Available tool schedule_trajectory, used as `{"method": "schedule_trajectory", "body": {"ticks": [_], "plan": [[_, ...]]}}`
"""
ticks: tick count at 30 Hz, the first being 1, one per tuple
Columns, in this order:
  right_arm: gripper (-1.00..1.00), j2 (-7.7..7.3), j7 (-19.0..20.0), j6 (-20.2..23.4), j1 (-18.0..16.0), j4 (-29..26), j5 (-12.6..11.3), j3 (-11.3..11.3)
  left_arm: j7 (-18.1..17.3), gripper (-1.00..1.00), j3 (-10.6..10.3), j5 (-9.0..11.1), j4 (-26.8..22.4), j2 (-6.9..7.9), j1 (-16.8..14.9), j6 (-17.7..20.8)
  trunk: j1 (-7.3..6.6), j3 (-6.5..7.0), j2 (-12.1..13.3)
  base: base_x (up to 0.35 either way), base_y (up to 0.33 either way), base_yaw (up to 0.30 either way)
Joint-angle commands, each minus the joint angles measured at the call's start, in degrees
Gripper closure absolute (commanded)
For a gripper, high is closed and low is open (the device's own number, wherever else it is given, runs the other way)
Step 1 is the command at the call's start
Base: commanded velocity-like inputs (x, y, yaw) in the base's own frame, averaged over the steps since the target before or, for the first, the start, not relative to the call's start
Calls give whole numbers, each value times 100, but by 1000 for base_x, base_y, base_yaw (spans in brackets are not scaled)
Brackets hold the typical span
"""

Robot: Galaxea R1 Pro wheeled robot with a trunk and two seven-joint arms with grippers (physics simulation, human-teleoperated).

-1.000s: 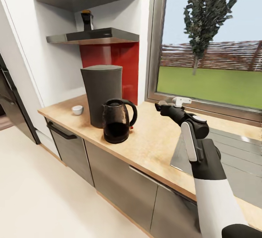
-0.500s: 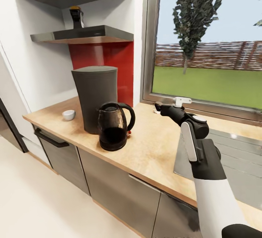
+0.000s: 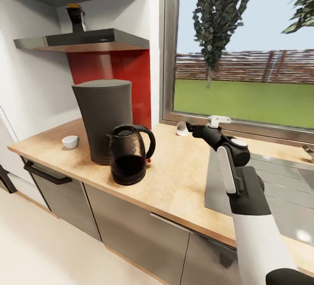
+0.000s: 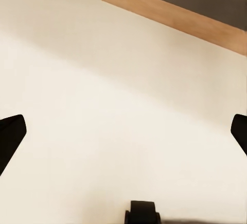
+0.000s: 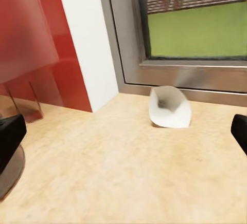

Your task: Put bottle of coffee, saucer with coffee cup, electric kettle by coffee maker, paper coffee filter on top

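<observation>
Now my view has turned right, showing the paper coffee filter point(image 5: 169, 107); right gripper point(image 3: 190, 127) open, I hold my right arm in the same pose

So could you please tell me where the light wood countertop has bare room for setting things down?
Bare wood countertop lies between the smoky glass kettle and the grey sink. It is crowded where the kettle stands against the tall dark grey coffee maker.
</observation>
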Motion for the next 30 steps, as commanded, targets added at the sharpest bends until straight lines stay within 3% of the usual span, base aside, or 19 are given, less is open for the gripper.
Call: {"method": "schedule_trajectory", "body": {"ticks": [1,8,21,30], "plan": [[-100,4,-13,18,-5,-3,-29,-1,5,-100,-4,14,-6,1,2,-8,2,-5,-3,122,281,-5],[-100,3,-12,-6,-3,0,-29,0,5,-100,3,15,-6,14,2,-12,2,-5,-3,56,119,-62],[-100,5,-16,-9,-3,8,-29,0,5,-100,5,18,-6,22,2,-15,2,-5,-3,6,15,-247],[-100,5,-17,-13,-3,10,-29,0,5,-100,5,18,-10,26,2,-11,2,-5,-3,112,138,-31]]}}
